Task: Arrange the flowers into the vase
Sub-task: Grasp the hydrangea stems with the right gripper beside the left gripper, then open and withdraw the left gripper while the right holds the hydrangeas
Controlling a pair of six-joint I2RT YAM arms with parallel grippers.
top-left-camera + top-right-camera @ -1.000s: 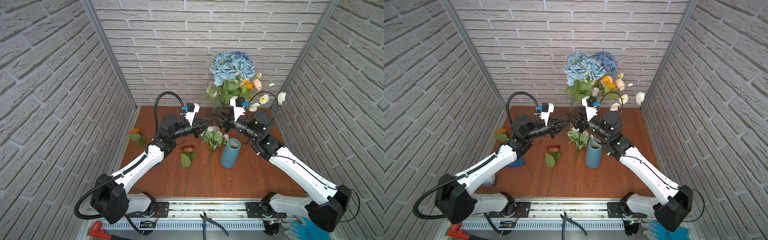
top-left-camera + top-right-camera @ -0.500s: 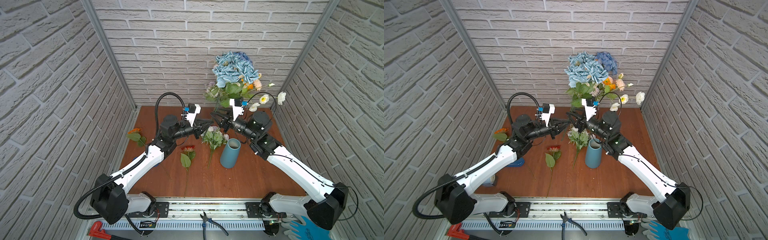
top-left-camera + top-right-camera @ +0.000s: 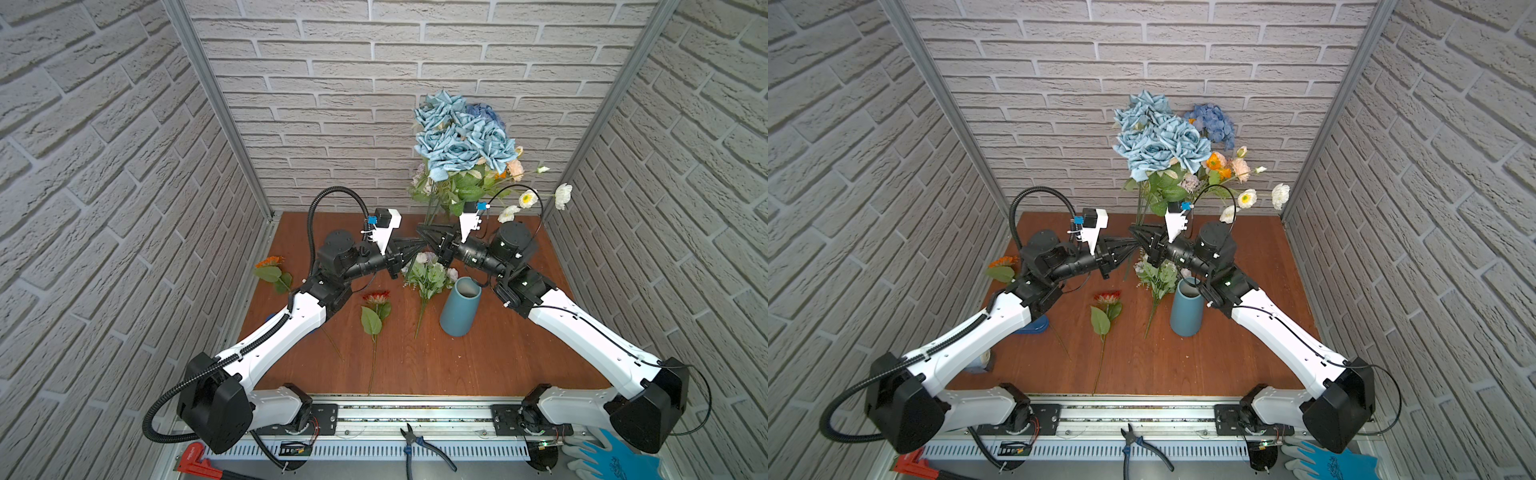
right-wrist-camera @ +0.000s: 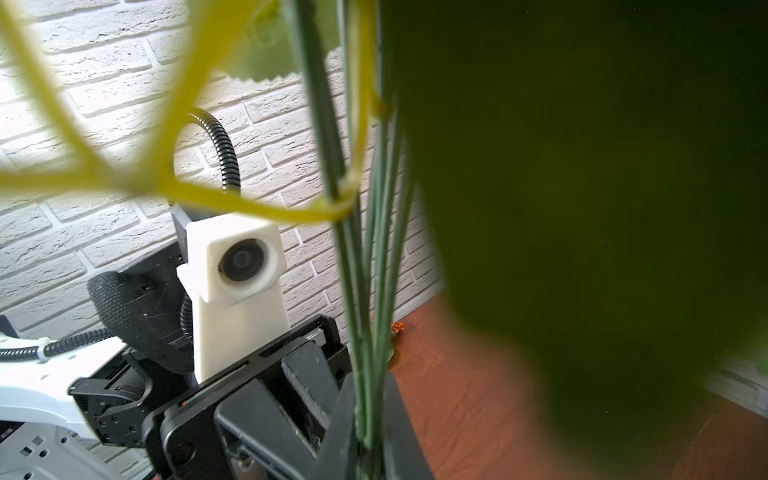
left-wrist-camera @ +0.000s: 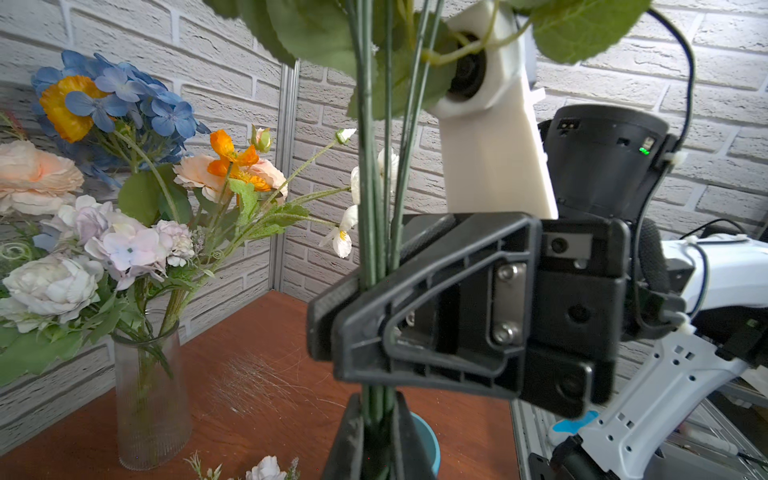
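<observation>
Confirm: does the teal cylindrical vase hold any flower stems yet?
No, in a top view the teal cylindrical vase stands upright with its mouth open and empty.

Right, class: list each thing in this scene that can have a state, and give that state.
left gripper, shut on the blue rose bunch
right gripper, shut on the blue rose bunch
blue rose bunch, held upright in the air
blue vase, upright, empty
glass vase, upright, holding mixed flowers
lilac-white bunch, lying flat
red daisy, lying flat
orange daisy, lying flat
</observation>
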